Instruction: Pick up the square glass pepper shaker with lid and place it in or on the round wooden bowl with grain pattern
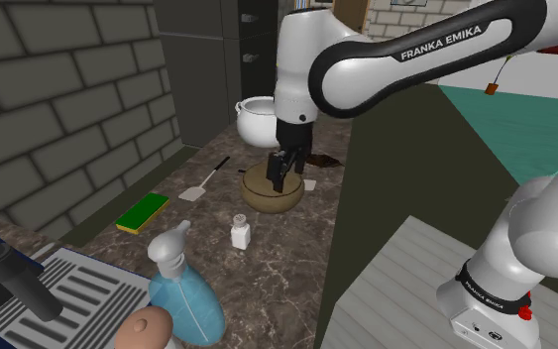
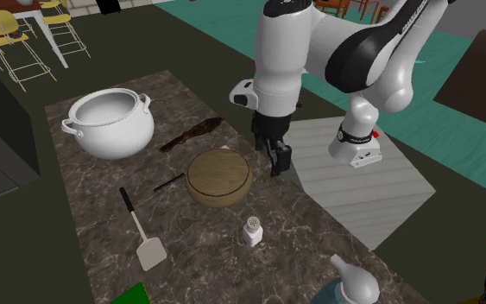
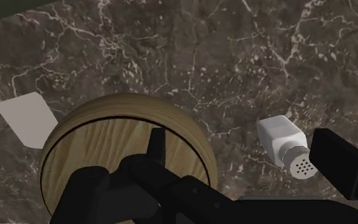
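Reading the shoulder view from its left: a green-and-yellow sponge (image 1: 143, 213) lies on the dark marble counter (image 1: 272, 283). A blue spray bottle (image 1: 181, 292) stands nearer the camera, its base cut off by the bottom edge. A white spatula (image 1: 203, 184) lies further in. The shaker (image 1: 240, 231) stands upright on the counter — white body, perforated lid — near the bowl (image 1: 257, 196) but apart from it. A white pot (image 1: 257, 119) sits behind the bowl, partly hidden by the arm. The gripper (image 1: 282, 178) hangs over the bowl and covers part of its rim; in the second exterior view it hangs at the bowl's right edge.

In the wrist view the fingers (image 3: 339, 164) stand wide apart and hold nothing. The shaker shows between them, down on the counter and untouched, while the hand's black body hides the bowl's near side. A white slip (image 3: 26, 118) lies just beside the bowl. The stand (image 1: 435, 288) sits at the shoulder view's lower right — cut off by the frame.
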Available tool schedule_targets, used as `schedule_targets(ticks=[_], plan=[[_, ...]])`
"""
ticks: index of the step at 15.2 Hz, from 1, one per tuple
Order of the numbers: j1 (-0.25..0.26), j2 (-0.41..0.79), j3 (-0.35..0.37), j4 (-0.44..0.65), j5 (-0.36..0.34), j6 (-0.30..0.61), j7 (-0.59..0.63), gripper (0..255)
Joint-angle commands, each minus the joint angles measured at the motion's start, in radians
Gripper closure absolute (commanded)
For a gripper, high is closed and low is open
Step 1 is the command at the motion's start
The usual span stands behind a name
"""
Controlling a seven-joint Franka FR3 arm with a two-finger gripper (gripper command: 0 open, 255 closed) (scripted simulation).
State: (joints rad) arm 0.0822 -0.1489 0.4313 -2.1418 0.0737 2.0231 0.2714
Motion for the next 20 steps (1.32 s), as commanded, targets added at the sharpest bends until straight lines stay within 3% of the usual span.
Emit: schedule_targets(ticks=[1,9,20], plan=[[0.010,0.075,0.028,0.042,-0.031,0.025,0.049,0],[0.095,0.382,0.078,0.277,-0.195,0.047,0.232,0],[0.104,0.427,0.067,0.228,-0.224,0.135,0.252,0]])
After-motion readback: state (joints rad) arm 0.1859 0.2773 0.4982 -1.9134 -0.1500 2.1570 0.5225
